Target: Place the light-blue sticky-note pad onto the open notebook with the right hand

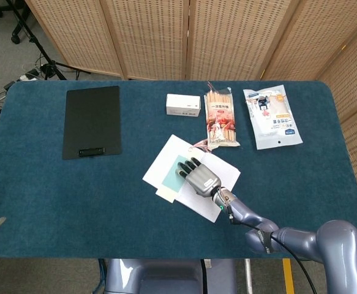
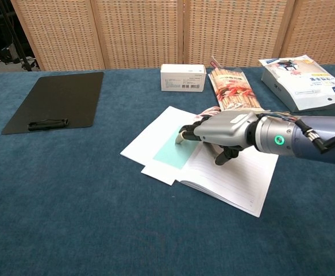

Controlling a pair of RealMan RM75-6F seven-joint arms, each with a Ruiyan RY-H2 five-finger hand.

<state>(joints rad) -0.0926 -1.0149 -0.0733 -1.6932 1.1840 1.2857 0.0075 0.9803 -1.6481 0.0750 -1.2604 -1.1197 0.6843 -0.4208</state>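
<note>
**Pad lying under our right fingertips, on the left page of the notebook**

We are resting our right hand (image 2: 227, 127) palm-down over the open notebook (image 2: 236, 172), just below the middle of the chest view. The light-blue sticky-note pad (image 2: 172, 152) is lying flat on the notebook's left page, directly ahead of the fingertips (image 2: 181, 137), toward the left of the frame. The fingertips are overlapping the pad's upper right edge; we cannot tell whether they are pressing on it or floating just above. The fingers are reaching forward with the thumb tucked below, and nothing is clasped in the hand, so we are reading it as empty and spread rather than gripping.

In the head view the pad (image 1: 171, 176) is sitting at the upper left end of the hand (image 1: 198, 177), its long axis running diagonally from upper right to lower left, roughly across the line of the fingers. A loose-looking page corner is sticking out below the pad at the notebook's lower left edge.

We are judging that the placement is not yet done, and any release calls for lifting straight away from the pad. Our left hand is out of the chest view, with only its fingertips showing at the left edge of the head view.
</note>
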